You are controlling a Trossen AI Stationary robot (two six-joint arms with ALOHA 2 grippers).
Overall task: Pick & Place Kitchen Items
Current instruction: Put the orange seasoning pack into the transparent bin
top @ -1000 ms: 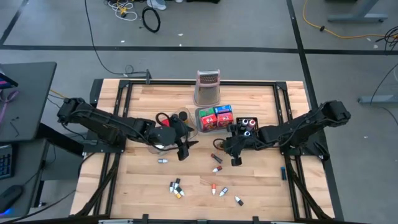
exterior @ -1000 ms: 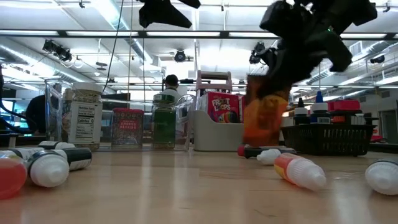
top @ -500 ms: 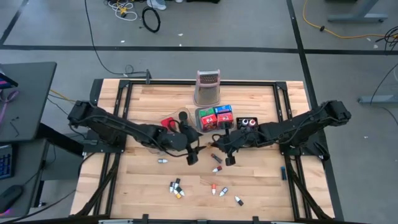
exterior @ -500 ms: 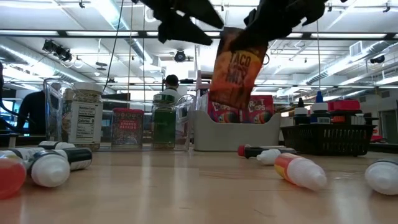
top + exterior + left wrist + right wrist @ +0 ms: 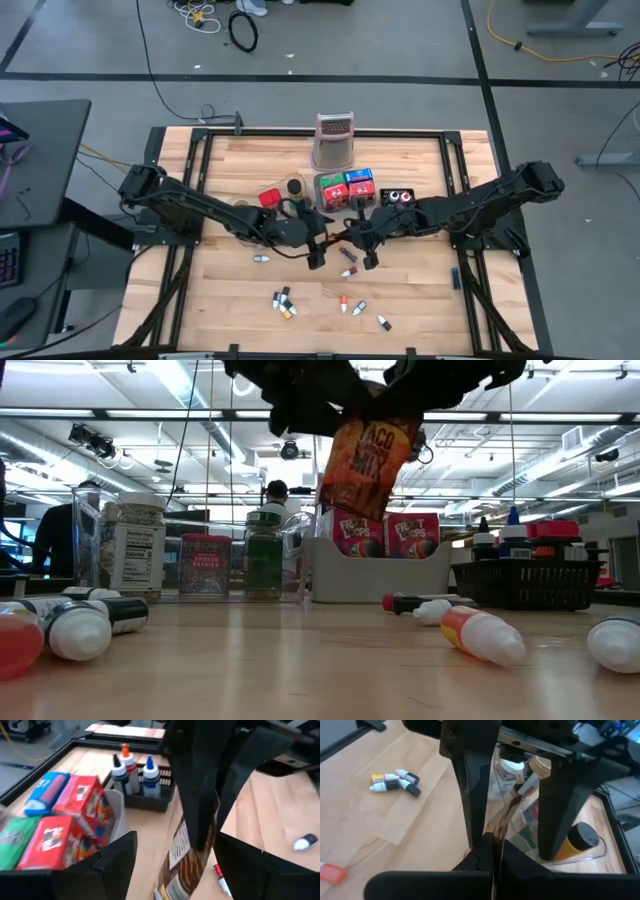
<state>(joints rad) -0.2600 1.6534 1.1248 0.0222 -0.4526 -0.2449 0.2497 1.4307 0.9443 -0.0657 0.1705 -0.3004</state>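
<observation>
Taco-mix packet (image 5: 366, 460) hangs in the air above the table's middle, clear of the wood. Right gripper (image 5: 362, 237) is clamped tight on its edge. Left gripper (image 5: 322, 240) stands spread wide with one finger either side of the packet, not gripping.

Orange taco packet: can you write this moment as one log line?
right hand: shut on orange taco seasoning packet, held in air | left hand: open, fingers either side of packet | stage: handover
</observation>
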